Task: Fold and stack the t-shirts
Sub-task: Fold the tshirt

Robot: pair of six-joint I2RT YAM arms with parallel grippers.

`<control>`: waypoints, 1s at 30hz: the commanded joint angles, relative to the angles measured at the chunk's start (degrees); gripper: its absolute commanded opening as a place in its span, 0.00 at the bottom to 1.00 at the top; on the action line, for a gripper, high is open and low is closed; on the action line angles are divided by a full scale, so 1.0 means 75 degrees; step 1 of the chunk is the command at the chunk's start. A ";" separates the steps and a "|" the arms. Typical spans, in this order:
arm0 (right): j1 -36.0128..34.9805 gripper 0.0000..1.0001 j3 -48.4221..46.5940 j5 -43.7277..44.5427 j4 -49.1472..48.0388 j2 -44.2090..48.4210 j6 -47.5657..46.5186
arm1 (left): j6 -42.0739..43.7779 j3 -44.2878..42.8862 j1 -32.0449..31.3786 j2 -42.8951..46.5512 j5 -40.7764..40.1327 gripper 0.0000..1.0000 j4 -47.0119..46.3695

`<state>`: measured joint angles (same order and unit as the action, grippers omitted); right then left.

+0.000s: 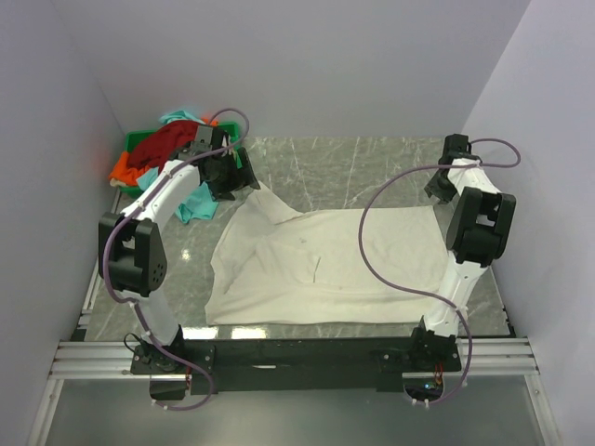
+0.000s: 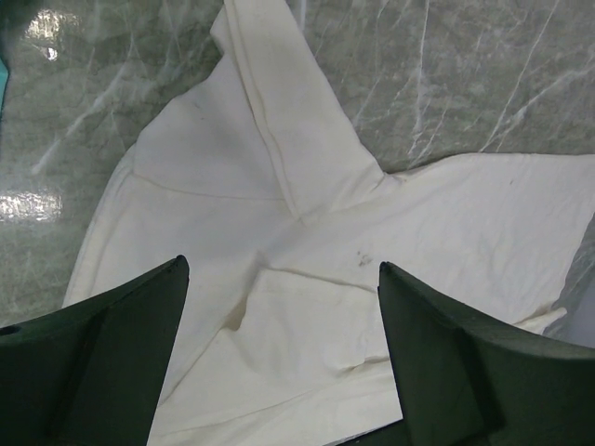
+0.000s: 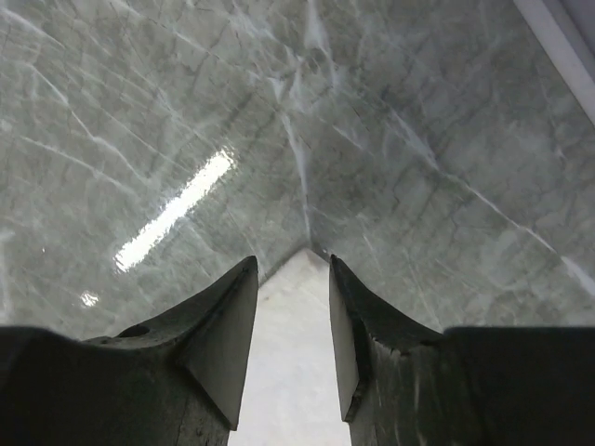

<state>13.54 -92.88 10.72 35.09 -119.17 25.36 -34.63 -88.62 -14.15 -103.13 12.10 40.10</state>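
A cream-white t-shirt (image 1: 325, 265) lies spread on the marble table, one sleeve pointing to the back left. My left gripper (image 1: 237, 177) hovers over that sleeve end, open wide with nothing between its fingers (image 2: 121, 344); only the shirt (image 2: 279, 214) shows below. My right gripper (image 1: 441, 186) is at the shirt's back right corner. Its jaws stand apart on either side of the cloth corner (image 3: 293, 372), with the right gripper (image 3: 292, 262) low over the table. Dark red (image 1: 167, 144), orange (image 1: 125, 170) and teal (image 1: 191, 206) t-shirts are heaped at the back left.
A green bin (image 1: 130, 144) holds the heap in the back left corner. Walls close in the table on the left, back and right. An aluminium rail (image 1: 297, 358) with both arm bases runs along the near edge. Purple cables loop over each arm.
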 commanded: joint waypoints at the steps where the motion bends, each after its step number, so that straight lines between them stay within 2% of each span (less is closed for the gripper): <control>1: 0.0034 0.44 -0.0541 -0.0070 0.0019 -0.0281 -0.0078 | -0.0070 -0.0032 0.0035 -0.0053 0.0098 0.89 -0.0202; 8: 0.0023 0.43 -0.0530 0.0257 0.0137 -0.0574 -0.0007 | 0.0141 -0.0570 0.0059 -0.0475 0.0121 0.88 0.0091; 13: 0.0034 0.43 -0.0401 0.0293 0.0103 -0.0610 -0.0148 | 0.0094 -0.0478 0.0059 -0.0488 0.0144 0.88 -0.0060; 18: 0.0023 0.37 -0.0389 0.0258 0.0125 -0.0610 -0.0113 | 0.0094 -0.0383 0.0059 -0.0674 0.0262 0.88 -0.0120; 30: 0.0023 0.34 -0.0167 0.0141 0.0091 -0.0493 -0.0019 | 0.0422 -0.1215 0.0059 -0.1296 0.0051 0.88 0.0220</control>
<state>13.54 -94.37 11.29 36.12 -123.28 24.84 -33.21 -94.59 -13.89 -113.01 12.62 41.47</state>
